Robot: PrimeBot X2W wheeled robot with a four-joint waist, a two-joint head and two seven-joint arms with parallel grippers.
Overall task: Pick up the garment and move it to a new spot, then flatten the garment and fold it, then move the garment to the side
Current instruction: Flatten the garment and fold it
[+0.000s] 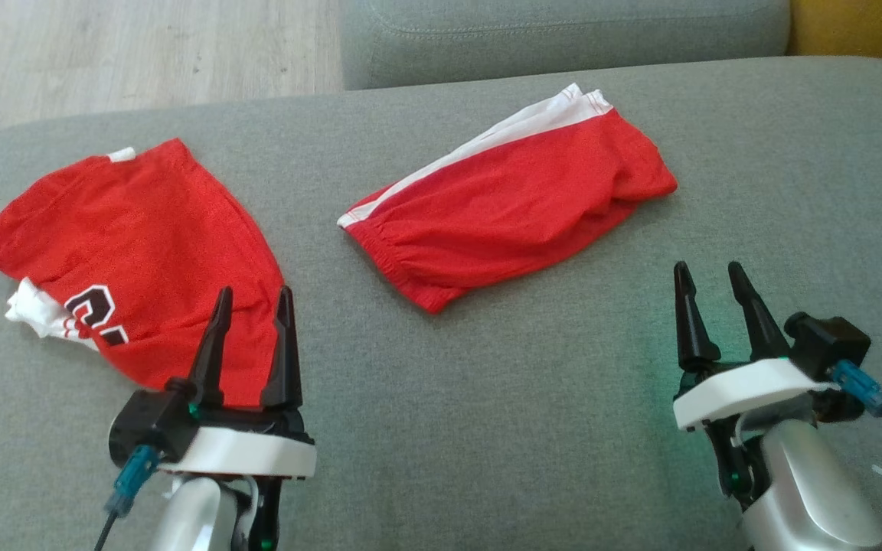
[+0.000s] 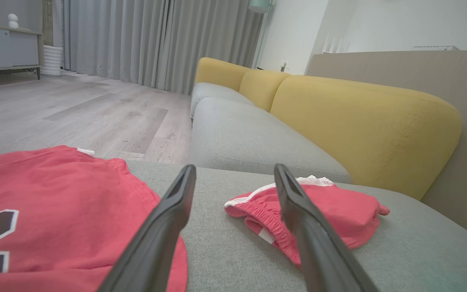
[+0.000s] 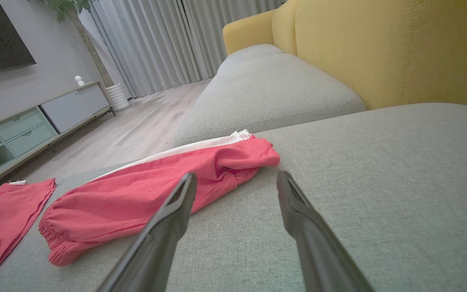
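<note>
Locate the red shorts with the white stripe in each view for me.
Head view: red shorts just right of centre.
Left wrist view: red shorts lower right of centre.
Right wrist view: red shorts lower left of centre.
Shared landmark: red jersey, left of them in every view.

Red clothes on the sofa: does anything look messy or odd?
Nothing spilled or damaged. The red jersey on the left has white cloth bunched out from its edge, and the red shorts lie slanted and rumpled.
</note>
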